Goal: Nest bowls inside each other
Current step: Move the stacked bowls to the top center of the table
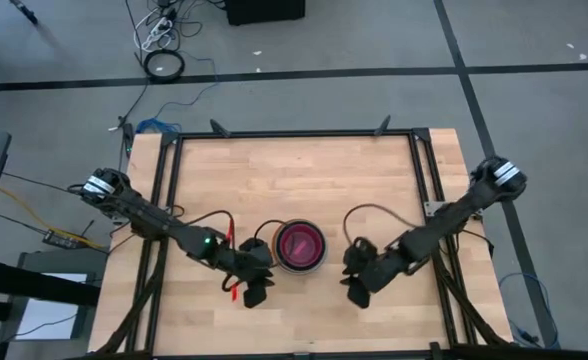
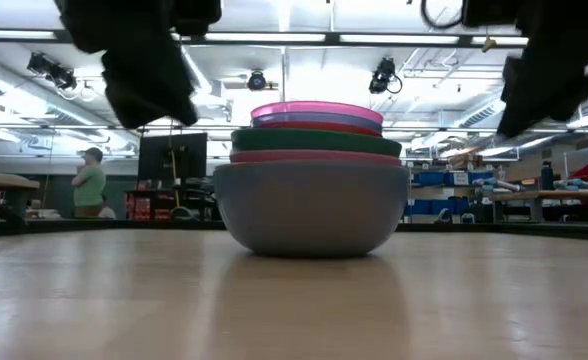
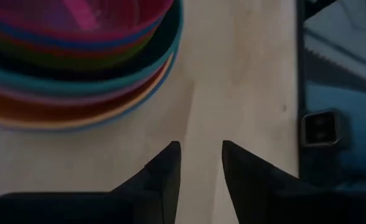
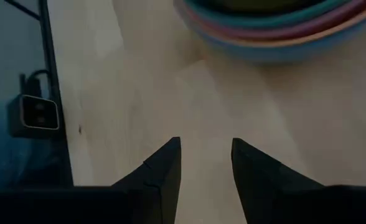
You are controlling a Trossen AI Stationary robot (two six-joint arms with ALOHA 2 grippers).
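Note:
The bowls [image 1: 300, 246] stand as one nested stack on the table's middle, a grey-blue bowl [image 2: 310, 208] outermost with its base on the wood, and green, red, purple and pink rims [image 2: 315, 112] showing above it. The stack [image 3: 77, 56] also shows in the left wrist view, and the stack [image 4: 276, 28] in the right wrist view. My left gripper [image 1: 254, 285] hovers left of the stack, open, with nothing between its fingers [image 3: 201, 163]. My right gripper [image 1: 357, 285] hovers right of the stack, open and empty [image 4: 206, 160].
A black frame rail [image 1: 294, 134] runs round the table's far and side edges. Cables [image 1: 164, 62] lie on the floor beyond. Bare wood lies near the front edge [image 1: 304, 325]. A person [image 2: 89, 182] stands far behind the table.

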